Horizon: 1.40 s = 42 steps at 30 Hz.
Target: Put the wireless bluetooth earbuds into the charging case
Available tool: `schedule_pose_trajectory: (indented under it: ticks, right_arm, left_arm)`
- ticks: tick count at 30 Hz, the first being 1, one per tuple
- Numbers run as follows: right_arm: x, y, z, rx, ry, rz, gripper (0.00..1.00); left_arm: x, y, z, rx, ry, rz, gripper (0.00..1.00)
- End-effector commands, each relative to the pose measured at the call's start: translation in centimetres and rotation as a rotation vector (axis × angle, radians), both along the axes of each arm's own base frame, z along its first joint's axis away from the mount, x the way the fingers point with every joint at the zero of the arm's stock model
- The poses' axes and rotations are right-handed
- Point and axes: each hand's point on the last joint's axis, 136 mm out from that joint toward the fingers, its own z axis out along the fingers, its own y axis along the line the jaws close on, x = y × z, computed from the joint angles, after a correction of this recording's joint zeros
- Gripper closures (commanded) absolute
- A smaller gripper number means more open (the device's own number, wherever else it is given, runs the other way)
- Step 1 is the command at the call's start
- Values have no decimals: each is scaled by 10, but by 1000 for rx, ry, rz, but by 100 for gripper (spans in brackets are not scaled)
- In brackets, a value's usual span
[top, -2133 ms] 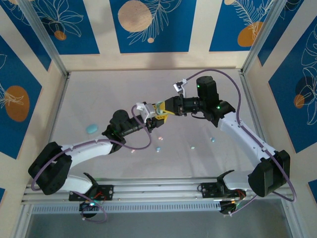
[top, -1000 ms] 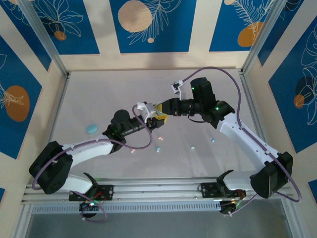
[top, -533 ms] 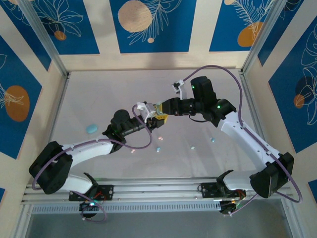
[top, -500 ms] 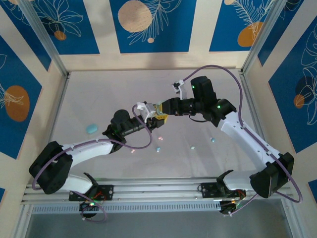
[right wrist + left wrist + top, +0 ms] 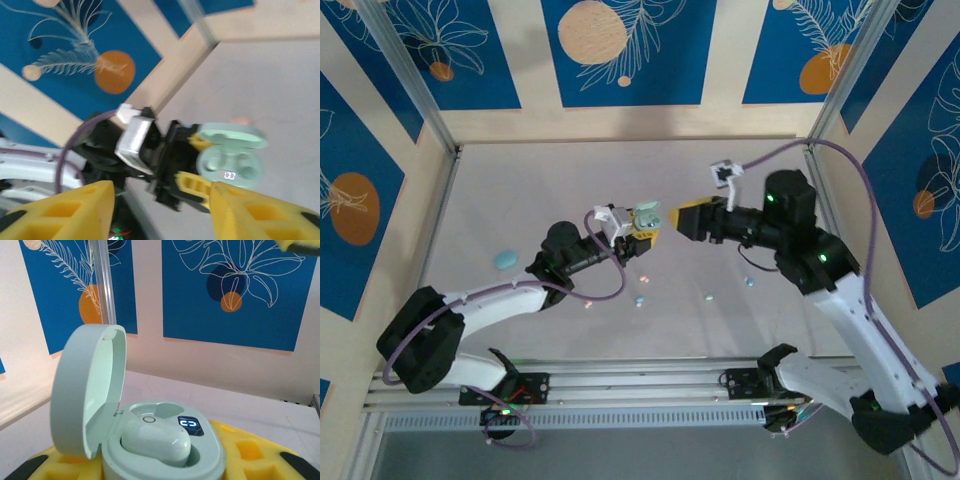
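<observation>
My left gripper [image 5: 642, 224] is shut on a mint green charging case [image 5: 646, 215] and holds it above the middle of the table. The case's lid [image 5: 85, 390] stands open. One mint earbud [image 5: 156, 440] sits in the case's near socket, next to a lit display [image 5: 191, 424]. Yellow fingers [image 5: 250, 455] clamp the case [image 5: 165, 460] from both sides. My right gripper [image 5: 678, 217] hovers just right of the case, open, with nothing between its yellow fingers [image 5: 75, 210]. From the right wrist view the case [image 5: 230, 162] lies ahead of the right gripper [image 5: 160, 215].
Loose earbuds lie on the table below the grippers: a light blue one [image 5: 640, 300], a pale one [image 5: 710, 297], a blue one [image 5: 748, 282] and a pink one [image 5: 645, 278]. A light blue case [image 5: 504, 260] rests at the left. Walls enclose the table.
My right gripper has opened and drawn back to the right, away from the case; its arm has swung outward. The left gripper keeps the case where it was.
</observation>
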Motion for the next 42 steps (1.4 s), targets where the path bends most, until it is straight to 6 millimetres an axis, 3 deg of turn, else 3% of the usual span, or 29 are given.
schedule_pose_trajectory:
  ticks: [1, 4, 6, 9, 15, 21, 27, 34, 42]
  right_arm:
    - [27, -48, -54, -107, 120, -289, 44]
    - [36, -89, -110, -93, 375, -468, 44]
    - [35, -102, -152, -49, 568, -503, 44]
    - [29, -108, -213, -6, 833, -522, 46]
    - [21, -106, -288, -93, 1046, -526, 47]
    - [1, -101, -325, -190, 1197, -564, 44]
    - [-10, -98, -347, -248, 1248, -612, 44]
    - [-11, -93, -358, -254, 1268, -604, 46]
    - [0, -83, -362, -246, 1252, -554, 54]
  left_arm:
    - [-7, 7, 17, -48, -24, 8, 72]
    - [-10, 10, 20, -58, -13, 8, 72]
    - [-13, 11, 22, -63, -6, 2, 72]
    - [-17, 13, 26, -69, 1, -8, 72]
    - [-21, 16, 32, -76, 4, -12, 72]
    - [-22, 18, 34, -77, 6, -9, 72]
    - [-21, 16, 33, -74, 7, -14, 72]
    - [-20, 13, 31, -67, 9, -24, 72]
    - [-20, 14, 31, -66, 12, -19, 72]
